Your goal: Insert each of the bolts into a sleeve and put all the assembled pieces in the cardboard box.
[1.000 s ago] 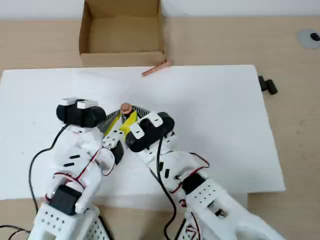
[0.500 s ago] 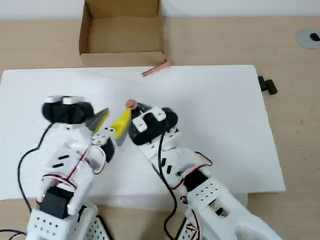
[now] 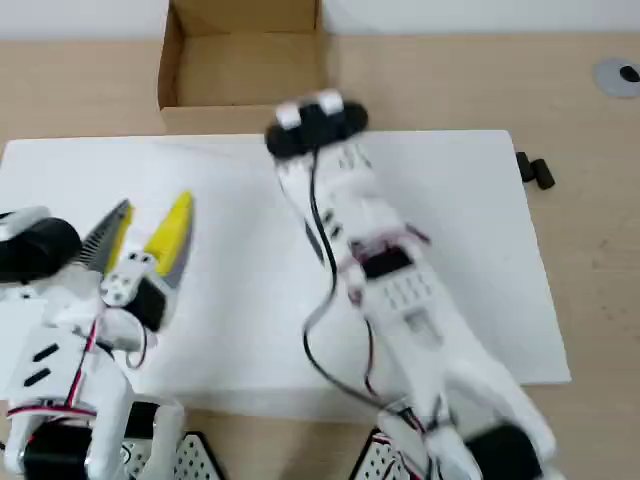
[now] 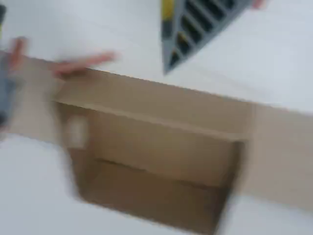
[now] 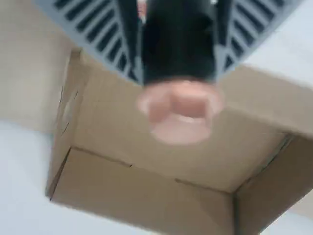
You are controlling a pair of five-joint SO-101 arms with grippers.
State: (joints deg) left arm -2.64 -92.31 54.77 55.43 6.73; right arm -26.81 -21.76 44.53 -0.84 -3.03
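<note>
The right jaws are clamped on a black sleeve (image 5: 178, 44). It sits squarely between them, and the pink head of the bolt (image 5: 181, 115) pushed into it sticks out past the jaw tips. The box (image 3: 245, 70) lies just beyond those tips, its inner walls and floor facing the bolt head. I cannot tell whether the piece hangs over the opening or just short of the near wall.

The right arm (image 3: 370, 250) is stretched out across the white board (image 3: 450, 250) on the tabletop (image 3: 590, 280), with its wrist at the box's near wall.

The left jaws stand wide apart with nothing between them. The yellow finger (image 3: 170, 232) and its grey partner form a V that points toward the box, which is well ahead of them. The left arm (image 3: 70, 340) sits folded low at the board's near left corner.

A second bolt (image 4: 85, 64), blurred, lies beside the box's outer wall, far ahead of the left jaws.
</note>
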